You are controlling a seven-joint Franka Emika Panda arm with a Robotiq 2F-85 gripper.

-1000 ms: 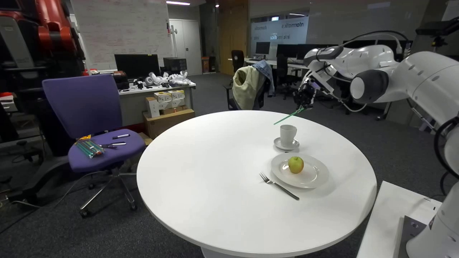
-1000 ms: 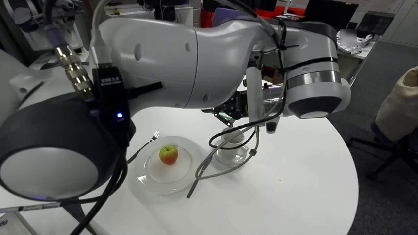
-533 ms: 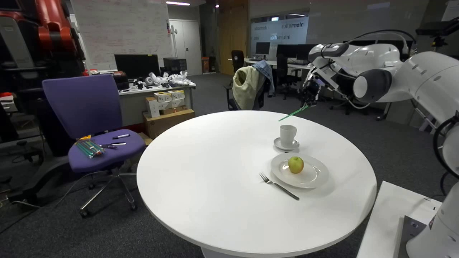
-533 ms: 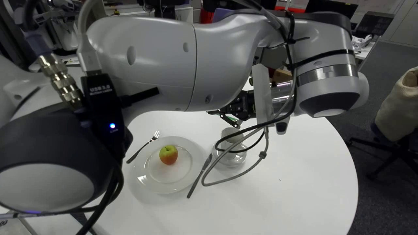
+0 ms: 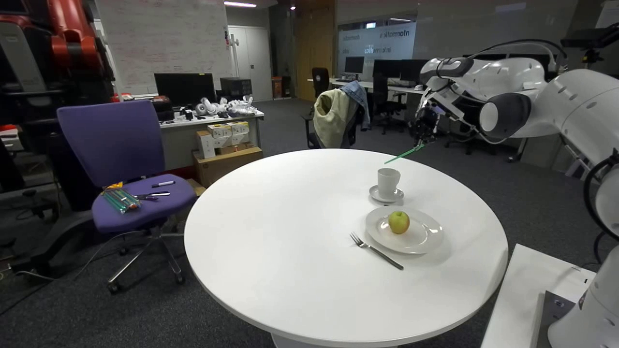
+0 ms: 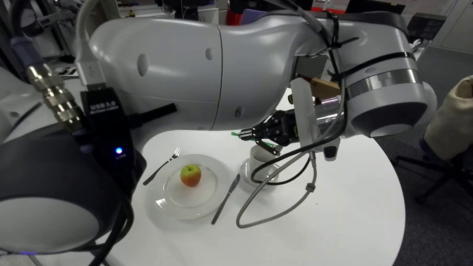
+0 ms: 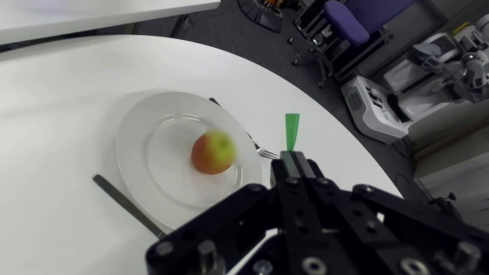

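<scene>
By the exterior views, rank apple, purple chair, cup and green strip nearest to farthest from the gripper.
1. Green strip: held in the gripper.
2. Cup: on the saucer, lower down.
3. Apple: on the plate.
4. Purple chair: off beyond the table.

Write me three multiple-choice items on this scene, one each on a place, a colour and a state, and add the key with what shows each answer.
1. Where is the apple?
A) in the cup
B) on the plate
C) on the saucer

2. What colour is the strip?
A) green
B) red
C) blue

3. How do the jaws of the gripper stand?
A) wide open
B) half open, around the cup
C) shut on the strip

Key:
1: B, since all three views show the apple resting on the plate.
2: A, since its green shows plainly in the wrist view.
3: C, since in the wrist view the jaws are together, with the strip sticking out from between them.
</scene>
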